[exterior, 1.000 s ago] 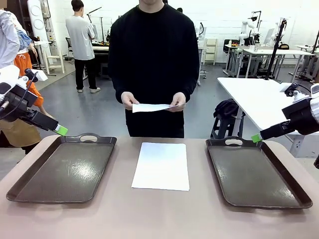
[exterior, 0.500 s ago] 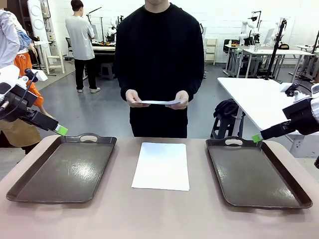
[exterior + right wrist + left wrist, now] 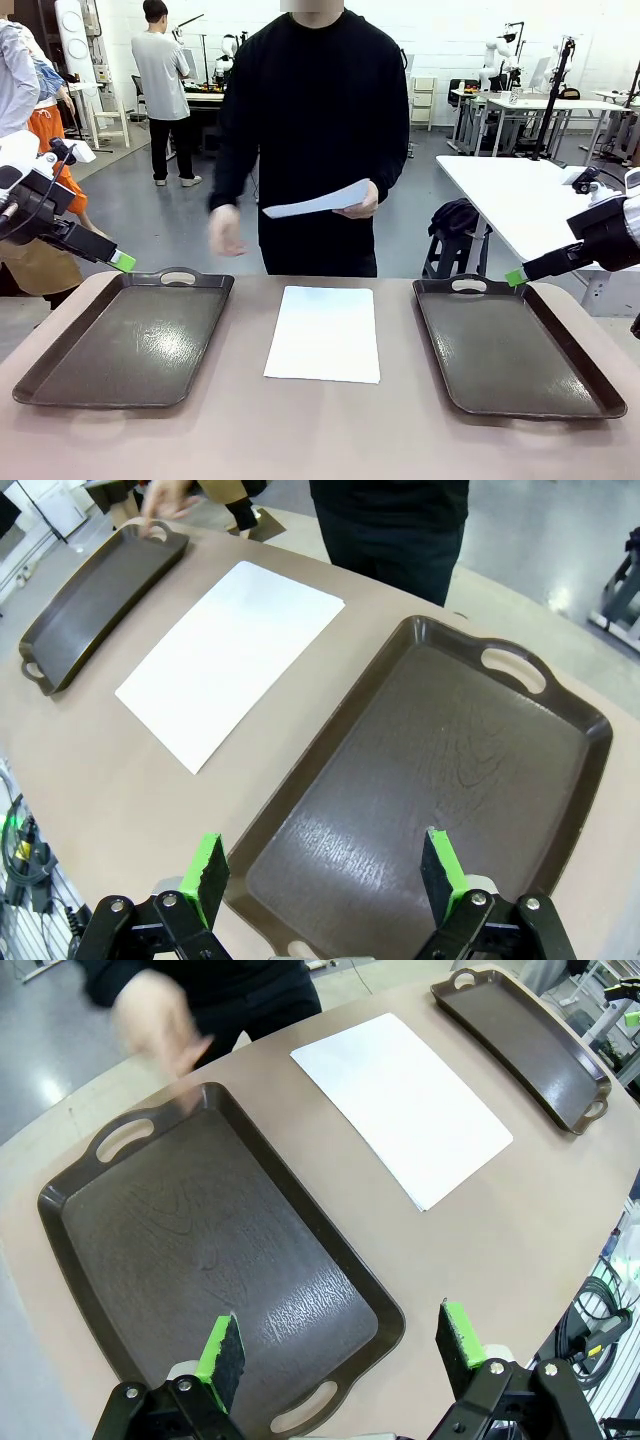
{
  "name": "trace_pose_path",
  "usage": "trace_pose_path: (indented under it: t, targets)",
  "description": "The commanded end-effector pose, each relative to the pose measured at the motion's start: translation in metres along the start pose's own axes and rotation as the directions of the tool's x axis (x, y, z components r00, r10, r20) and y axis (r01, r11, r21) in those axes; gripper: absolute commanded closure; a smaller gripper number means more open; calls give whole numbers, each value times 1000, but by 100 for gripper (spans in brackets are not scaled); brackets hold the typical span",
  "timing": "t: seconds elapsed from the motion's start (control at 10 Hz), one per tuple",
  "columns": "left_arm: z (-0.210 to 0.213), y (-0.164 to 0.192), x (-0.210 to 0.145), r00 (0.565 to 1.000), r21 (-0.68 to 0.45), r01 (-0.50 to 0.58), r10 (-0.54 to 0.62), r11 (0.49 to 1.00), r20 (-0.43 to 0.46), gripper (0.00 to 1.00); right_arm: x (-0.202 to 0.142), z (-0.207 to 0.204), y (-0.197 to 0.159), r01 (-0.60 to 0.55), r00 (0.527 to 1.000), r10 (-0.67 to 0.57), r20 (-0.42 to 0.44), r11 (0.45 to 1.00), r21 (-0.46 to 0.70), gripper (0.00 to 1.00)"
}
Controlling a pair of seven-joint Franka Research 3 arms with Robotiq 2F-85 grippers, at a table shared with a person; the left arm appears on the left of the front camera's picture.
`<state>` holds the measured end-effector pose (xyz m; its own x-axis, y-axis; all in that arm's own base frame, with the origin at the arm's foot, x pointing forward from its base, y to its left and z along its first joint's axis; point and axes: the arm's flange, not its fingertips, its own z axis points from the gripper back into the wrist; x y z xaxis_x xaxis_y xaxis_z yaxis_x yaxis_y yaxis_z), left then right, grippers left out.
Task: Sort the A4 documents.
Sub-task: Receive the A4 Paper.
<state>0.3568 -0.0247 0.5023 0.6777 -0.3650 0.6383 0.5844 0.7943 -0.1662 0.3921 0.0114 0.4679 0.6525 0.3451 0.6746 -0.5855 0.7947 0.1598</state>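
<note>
One A4 document (image 3: 323,332) lies flat on the table between two dark trays; it is also in the left wrist view (image 3: 402,1105) and the right wrist view (image 3: 230,655). The person at the far side holds a second white sheet (image 3: 315,200) in one hand at waist height. The person's other hand (image 3: 227,232) hangs free above the far end of the left tray (image 3: 125,340). My left gripper (image 3: 122,262) hovers open over that tray's near part, its jaws (image 3: 343,1350) holding nothing. My right gripper (image 3: 515,277) is open above the right tray (image 3: 515,345), also holding nothing (image 3: 325,875).
Both trays have nothing in them. The tan table (image 3: 320,430) has bare room in front of the trays and the sheet. A white table (image 3: 510,200) stands behind on the right. Other people stand far back on the left.
The person has let go of the held sheet with one hand and lowered that hand toward the left tray; the sheet now tilts in the other hand. Neither arm has moved.
</note>
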Motion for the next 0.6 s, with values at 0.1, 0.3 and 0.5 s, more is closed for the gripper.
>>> trace_pose_path:
  t: [0.1,0.3,0.5]
  targets:
    - [0,1,0,1000,-4,-2,2,1000,3,0,-1,-4,-2,1,1000,-1,6,1000,15,0]
    - [0,1,0,1000,-4,-2,2,1000,3,0,-1,-4,-2,1,1000,-1,6,1000,15,0]
    - [0,1,0,1000,-4,-2,2,1000,3,0,-1,-4,-2,1,1000,-1,6,1000,15,0]
